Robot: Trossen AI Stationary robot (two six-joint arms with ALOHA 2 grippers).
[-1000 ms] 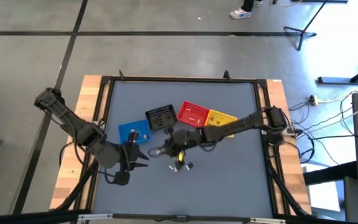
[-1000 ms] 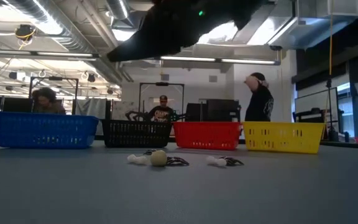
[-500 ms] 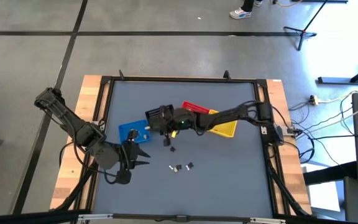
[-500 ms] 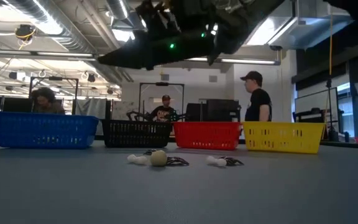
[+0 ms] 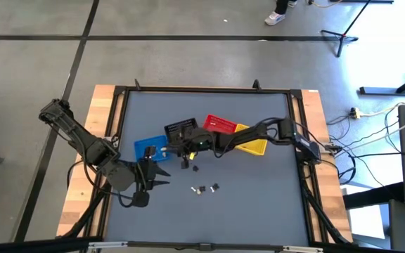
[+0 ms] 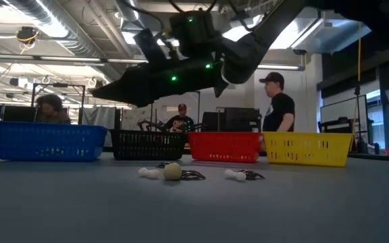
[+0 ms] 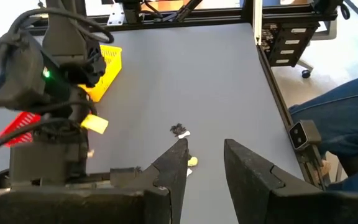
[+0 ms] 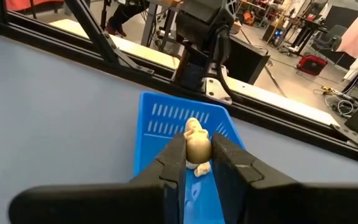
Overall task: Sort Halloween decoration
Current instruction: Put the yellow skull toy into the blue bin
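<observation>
Overhead, the right gripper (image 5: 172, 147) is hovering at the near edge of the small blue plastic basket (image 5: 150, 148), its two dark fingers (image 8: 174, 163) clamping a tiny cream-yellow rounded trinket (image 8: 197, 148) above the basket's slotted interior. Beside that basket are standing a black basket (image 5: 182, 131), a red basket (image 5: 220, 125) and a yellow basket (image 5: 253, 144). More loose trinkets (image 5: 204, 188), pale and dark, are lying on the grey table (image 5: 259, 204) nearer the front. The left gripper (image 5: 162, 176) is waiting high at the left of the table, fingers parted around nothing. A person in black (image 6: 276, 104) is standing behind the table.
</observation>
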